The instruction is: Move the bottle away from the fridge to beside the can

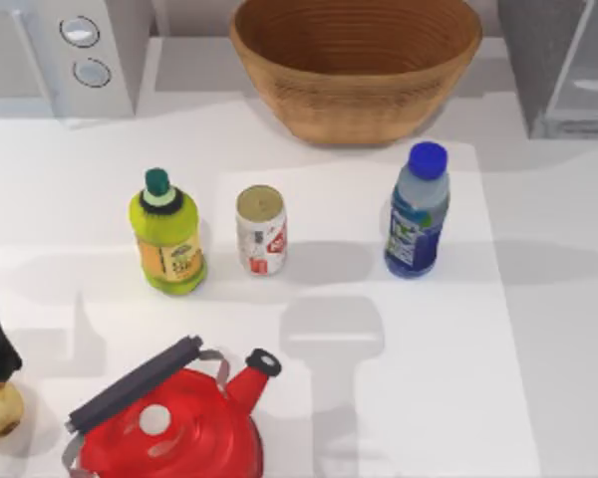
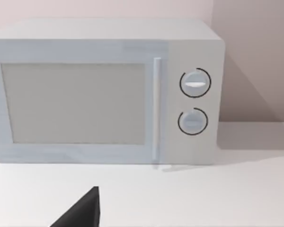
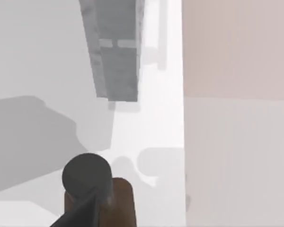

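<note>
1. Standing at the worktop's point(image 1: 538, 329) far left corner is a white boxy appliance with two round knobs point(image 1: 75, 50).
2. Near the left edge: a yellow-green bottle with a dark green cap point(image 1: 166, 234) and, toward the near edge, a red kettle with a dark handle point(image 1: 174, 423).
3. Mid-worktop stands the small white-silver can with a red mark point(image 1: 261, 230); behind it, a woven brown basket point(image 1: 356, 60).
4. Right of the can, well apart, the clear blue-capped water bottle point(image 1: 418, 211) stands upright.
5. Far right corner: the dark grey speckled fridge point(image 1: 563, 60).
6. Whether either gripper is released or clenched, I cannot tell.

Wicker basket point(image 1: 356, 70), microwave point(image 2: 106, 92), red kettle point(image 1: 174, 428), yellow-green bottle point(image 1: 167, 234).
</note>
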